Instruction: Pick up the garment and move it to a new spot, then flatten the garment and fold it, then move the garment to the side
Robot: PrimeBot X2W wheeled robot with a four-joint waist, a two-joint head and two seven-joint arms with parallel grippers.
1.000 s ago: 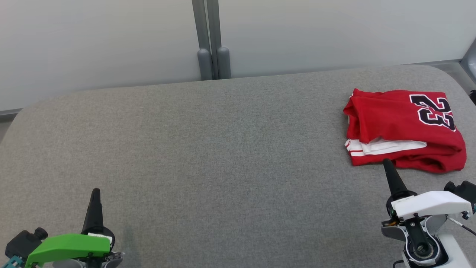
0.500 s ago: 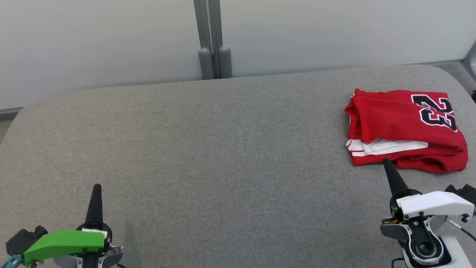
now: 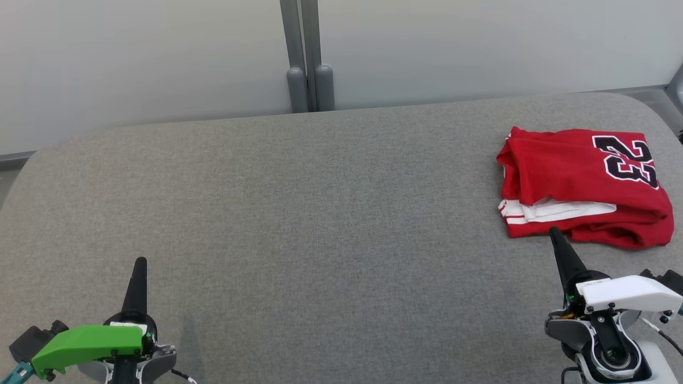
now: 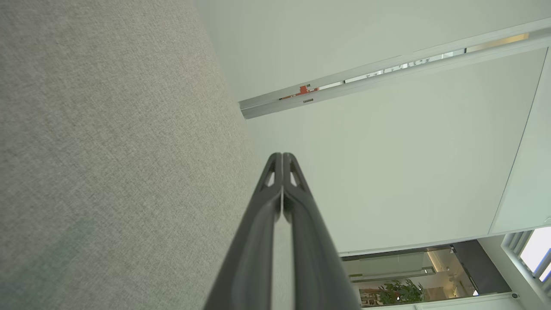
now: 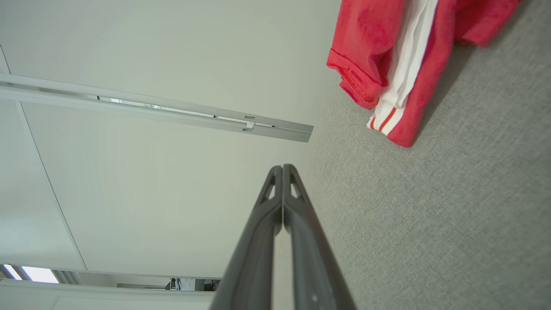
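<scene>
The garment (image 3: 581, 184) is a red jersey with white trim and a black "23", lying folded at the far right of the grey table (image 3: 320, 213). In the right wrist view the garment (image 5: 400, 56) sits at the upper right. My right gripper (image 3: 555, 232) is shut and empty, its tip just short of the garment's near edge; its fingers (image 5: 282, 170) press together. At the table's near left my left gripper (image 3: 140, 262) is shut too, holding nothing, with its fingers (image 4: 282, 157) closed over bare cloth.
A pale wall with a grey double post (image 3: 309, 58) runs behind the table. The table's rounded corners curve off at the far left and far right.
The head view has drifted slightly, so the whole picture shifted right. My left arm sits a little higher in the picture. The garment lies as before and both grippers stay shut.
</scene>
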